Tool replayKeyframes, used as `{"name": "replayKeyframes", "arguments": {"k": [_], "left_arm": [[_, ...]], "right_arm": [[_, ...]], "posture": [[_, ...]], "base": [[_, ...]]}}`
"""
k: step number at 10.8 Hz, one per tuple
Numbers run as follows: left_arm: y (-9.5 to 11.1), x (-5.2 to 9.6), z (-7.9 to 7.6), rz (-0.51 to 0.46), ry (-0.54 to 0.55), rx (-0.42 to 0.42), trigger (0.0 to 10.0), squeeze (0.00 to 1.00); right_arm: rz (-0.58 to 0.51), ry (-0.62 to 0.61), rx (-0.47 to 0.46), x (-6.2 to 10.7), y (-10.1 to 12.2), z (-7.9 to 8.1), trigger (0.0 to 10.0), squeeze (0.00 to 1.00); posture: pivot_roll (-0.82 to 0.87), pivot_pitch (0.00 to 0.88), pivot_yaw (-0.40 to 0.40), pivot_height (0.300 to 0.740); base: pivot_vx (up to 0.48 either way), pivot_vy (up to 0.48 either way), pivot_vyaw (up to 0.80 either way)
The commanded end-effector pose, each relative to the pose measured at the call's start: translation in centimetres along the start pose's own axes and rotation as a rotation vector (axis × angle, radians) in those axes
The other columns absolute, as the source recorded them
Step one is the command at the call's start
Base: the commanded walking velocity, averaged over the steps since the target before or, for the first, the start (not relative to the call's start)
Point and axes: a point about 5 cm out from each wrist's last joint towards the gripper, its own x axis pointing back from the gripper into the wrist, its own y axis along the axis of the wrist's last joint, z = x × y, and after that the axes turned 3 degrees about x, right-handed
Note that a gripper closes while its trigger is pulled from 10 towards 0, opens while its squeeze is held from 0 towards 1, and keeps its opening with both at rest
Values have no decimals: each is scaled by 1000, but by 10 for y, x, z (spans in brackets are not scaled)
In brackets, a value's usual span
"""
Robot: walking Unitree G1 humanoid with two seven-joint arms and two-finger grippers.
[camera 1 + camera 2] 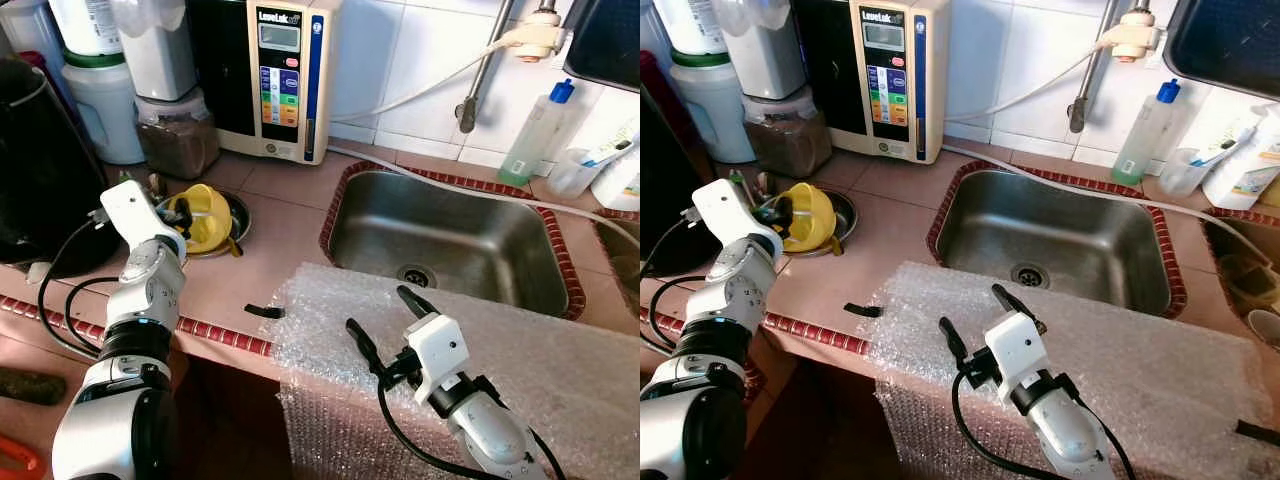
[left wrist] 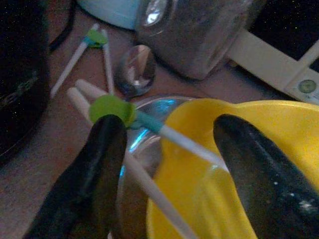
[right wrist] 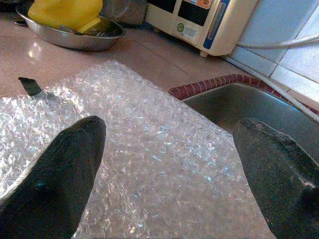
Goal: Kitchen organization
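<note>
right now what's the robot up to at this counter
The left gripper is at the steel bowl by the counter's back, its fingers open around the chopsticks lying across it, by the yellow cup. The right gripper hovers open over the bubble wrap spread in front of the sink. Nothing is gripped yet.

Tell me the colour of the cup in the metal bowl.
Yellow cup, clearest in the left wrist view.
</note>
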Motion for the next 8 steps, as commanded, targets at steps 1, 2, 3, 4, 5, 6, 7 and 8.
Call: {"name": "replayKeyframes", "arguments": {"k": [1,2,3,4,5,6,7,8], "left_arm": [[9,0,-14,-37,-55,-52,10000,1000],[10,4,-21,-67,-89,-133,10000,1000],[12,7,-28,-100,-131,-184,10000,1000],[13,11,-36,-125,-187,-236,10000,698],[12,13,-40,-119,-220,-253,10000,722],[11,15,-45,-120,-265,-271,10000,659],[10,21,-49,-131,-349,-338,10000,259],[10,26,-49,-146,-384,-370,10000,114]], "right_arm": [[3,3,8,1,-1,-1,10000,0],[3,1,9,1,-1,-1,10000,0],[3,2,8,1,-2,0,10000,0],[4,5,8,0,-2,0,10000,0],[4,7,9,0,-2,0,10000,0],[4,8,11,0,-2,0,10000,0],[5,13,18,0,-2,-1,10000,0],[7,15,23,0,-3,-1,10000,0]], "posture": [[71,0,-9,740],[72,0,-8,740],[74,0,-10,740],[75,0,-11,740],[77,0,-13,740],[77,0,-16,740],[78,0,-18,740],[79,0,-21,740]], "base": [[0,0,0],[0,0,0],[0,0,0],[0,0,0],[0,0,0],[0,0,0],[0,0,0],[0,0,0]]}}
